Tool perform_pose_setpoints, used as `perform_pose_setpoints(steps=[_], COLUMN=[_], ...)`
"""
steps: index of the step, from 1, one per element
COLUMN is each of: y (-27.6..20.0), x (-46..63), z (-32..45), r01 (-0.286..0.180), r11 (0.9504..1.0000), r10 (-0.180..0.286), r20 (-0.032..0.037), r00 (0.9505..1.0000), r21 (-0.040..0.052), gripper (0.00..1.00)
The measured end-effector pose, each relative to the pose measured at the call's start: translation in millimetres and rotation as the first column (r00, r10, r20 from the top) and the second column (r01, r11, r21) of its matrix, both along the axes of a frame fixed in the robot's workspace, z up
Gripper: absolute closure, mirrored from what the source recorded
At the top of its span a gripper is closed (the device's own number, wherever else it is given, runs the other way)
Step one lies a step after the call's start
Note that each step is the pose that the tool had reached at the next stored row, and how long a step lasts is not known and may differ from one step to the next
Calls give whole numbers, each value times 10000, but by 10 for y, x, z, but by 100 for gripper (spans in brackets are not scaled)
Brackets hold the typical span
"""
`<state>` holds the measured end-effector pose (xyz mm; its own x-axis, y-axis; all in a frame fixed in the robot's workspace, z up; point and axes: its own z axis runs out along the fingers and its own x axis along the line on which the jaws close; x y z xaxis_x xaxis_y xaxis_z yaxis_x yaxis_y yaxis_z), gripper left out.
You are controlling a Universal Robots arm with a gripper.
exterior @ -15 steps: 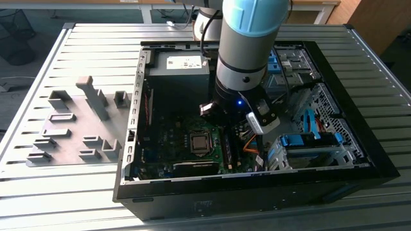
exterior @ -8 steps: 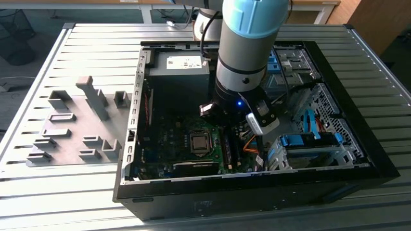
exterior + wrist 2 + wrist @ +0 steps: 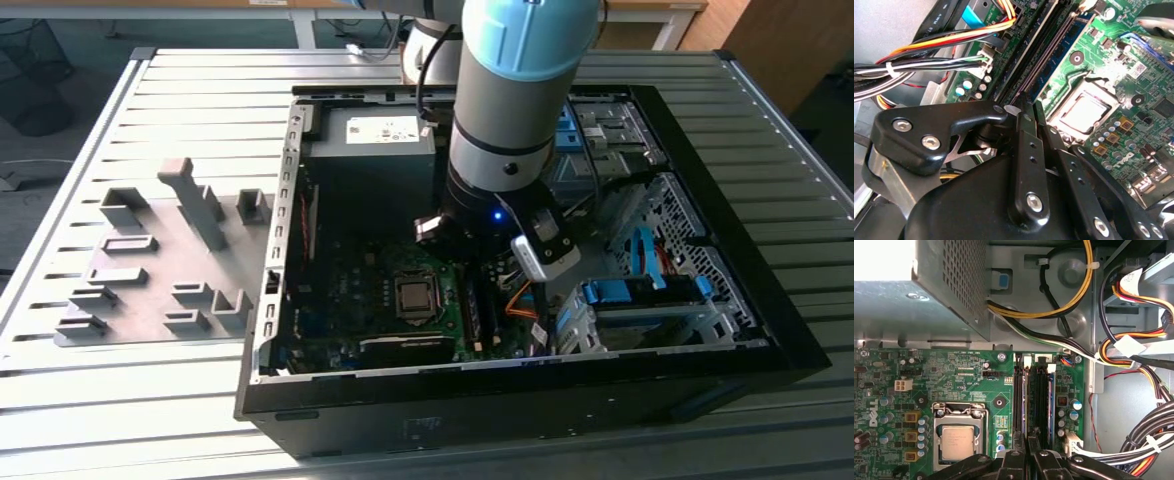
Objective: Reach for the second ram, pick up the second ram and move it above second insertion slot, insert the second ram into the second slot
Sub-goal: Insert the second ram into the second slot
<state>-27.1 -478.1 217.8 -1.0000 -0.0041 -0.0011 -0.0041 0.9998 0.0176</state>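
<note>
Surface [image 3: 200, 400]: carries the open black computer case [image 3: 534, 400], with the grey moulded fixture tray [image 3: 160, 270] just beside it on the exterior view's left.
Case: holds the green motherboard [image 3: 969, 375].
Board: square metal processor socket [image 3: 956, 437] beside the long memory slots [image 3: 1036, 395].
Slots: bundled cables [image 3: 1149, 435] lie on their far side from the socket.
Tool [image 3: 1027, 440]: over the slots.

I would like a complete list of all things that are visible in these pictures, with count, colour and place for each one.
Computer case: one, black, open, on the table.
Table: one, grey slatted metal.
Motherboard: one, green, inside the case.
Processor socket: one, silver, on the motherboard.
Memory slots: a dark row beside the socket; whether the second ram sits in one I cannot tell.
Power supply: one, grey, at the case's far end.
Cable bundles: several; yellow, orange, black, white.
Fixture plate: one, grey, at the exterior view's left.
Arm: one, grey and light blue.
Gripper: one, black, above the memory slots.
</note>
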Motion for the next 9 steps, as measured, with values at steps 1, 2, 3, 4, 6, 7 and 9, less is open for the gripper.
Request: perform_pose_setpoints(steps=[1, 2, 3, 4, 6, 7, 9], y=[0, -1, -1, -1, -1, -1, -1], x=[0, 0, 0, 0, 0, 0, 0], z=[2, 7, 11, 17, 26, 29, 30], r01=[0, 1, 1, 1, 0, 1, 2], r11=[10000, 10000, 10000, 10000, 10000, 10000, 10000], r10=[0, -1, -1, -1, 0, -1, -2], r20=[-1, -4, -6, -7, -6, -7, -7], r00=[10000, 10000, 10000, 10000, 10000, 10000, 10000], r21=[1, -3, -2, -2, 1, 1, -1], gripper=[86, 86, 86, 86, 86, 86, 86])
